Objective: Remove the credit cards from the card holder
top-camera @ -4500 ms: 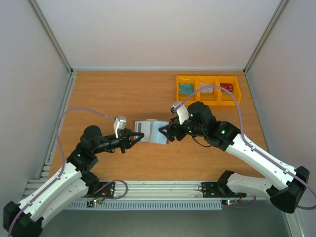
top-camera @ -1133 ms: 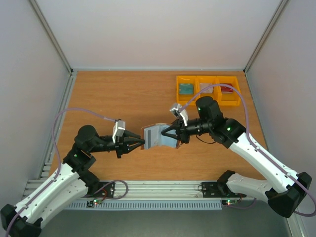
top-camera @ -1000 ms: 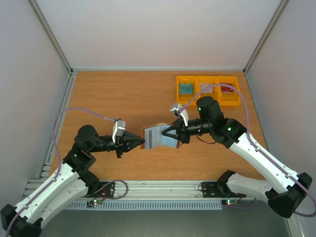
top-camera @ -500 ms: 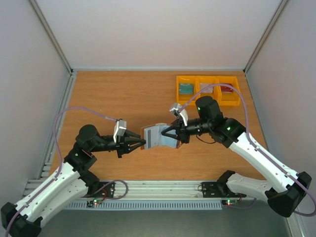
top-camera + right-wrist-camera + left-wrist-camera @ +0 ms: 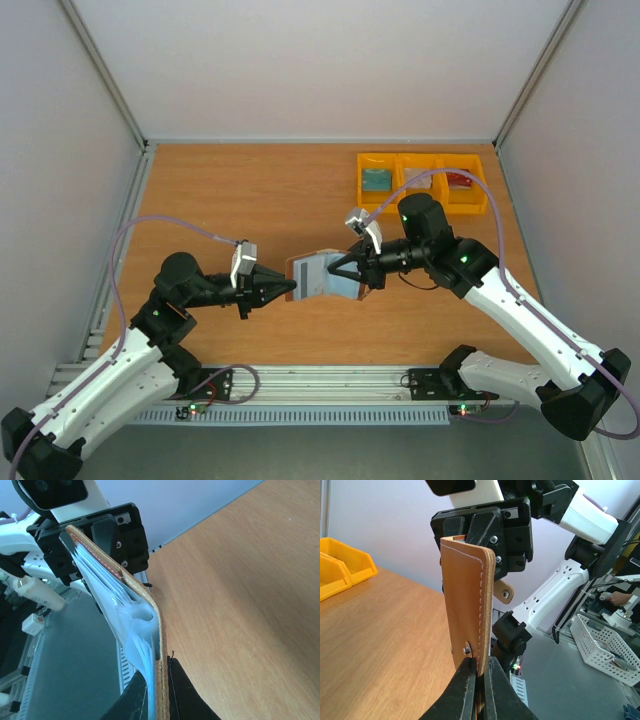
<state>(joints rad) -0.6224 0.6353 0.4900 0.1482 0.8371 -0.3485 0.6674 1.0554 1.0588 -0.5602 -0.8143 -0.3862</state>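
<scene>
Half a second ago the left claw's [image 5: 290,288] fingers stood apart at the card holder's [image 5: 318,277] edge; now they are pinched together on it. Since the earliest frame, both arms have shifted the holder slightly nearer to the front of the wooden surface [image 5: 250,190].

The brown leather card holder is held between the two claws, over the middle of the surface. The left wrist view shows the left claw [image 5: 479,672] clenched on the stitched edge of one flap [image 5: 467,605], beside a small rivet. The right claw [image 5: 335,272] is clamped on the opposite flap; its wrist view shows the fingers [image 5: 180,695] gripping brown leather [image 5: 161,650] and pale blue lining. Whether any card sits in the pockets cannot be told.

At the far right stand three joined yellow bins [image 5: 420,157] holding a teal card [image 5: 376,179], a whitish card [image 5: 418,179] and a red card [image 5: 459,178].
</scene>
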